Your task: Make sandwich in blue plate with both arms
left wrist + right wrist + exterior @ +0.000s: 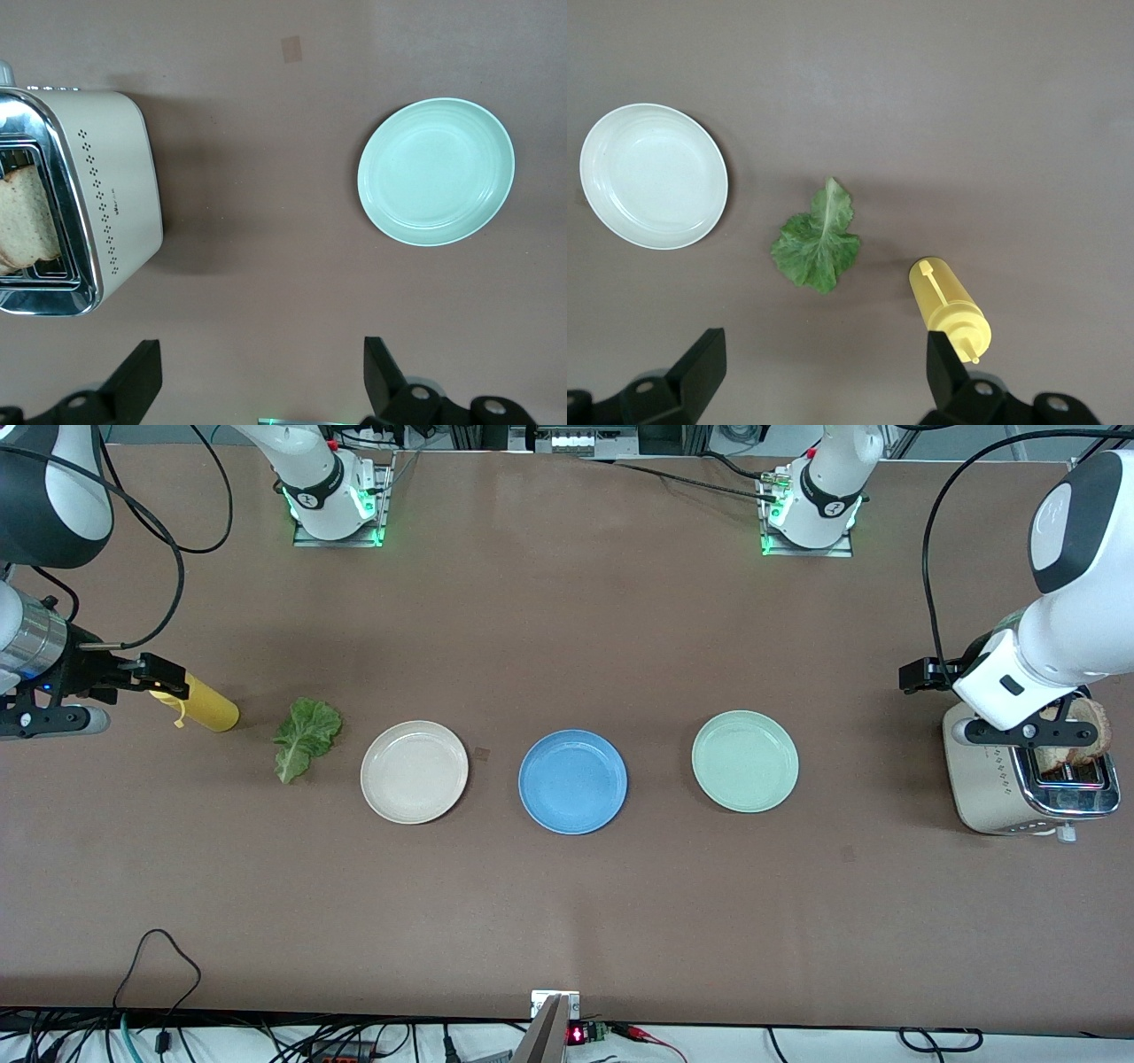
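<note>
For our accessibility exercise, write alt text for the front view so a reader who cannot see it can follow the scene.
Three empty plates sit in a row on a brown table: a beige plate, the blue plate in the middle, and a pale green plate. A lettuce leaf and yellow squeeze bottle lie by the open right gripper; the open left gripper hangs over a toaster holding bread.

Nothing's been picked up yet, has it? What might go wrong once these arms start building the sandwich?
Three things, probably. The bread sticks up out of the toaster, but the open left gripper may struggle to pinch it. The lettuce leaf lies thin and flat on the table, easy for the open right gripper to miss. The yellow bottle lies close under that gripper and could get knocked. The blue plate sits between two lookalikes.
</note>
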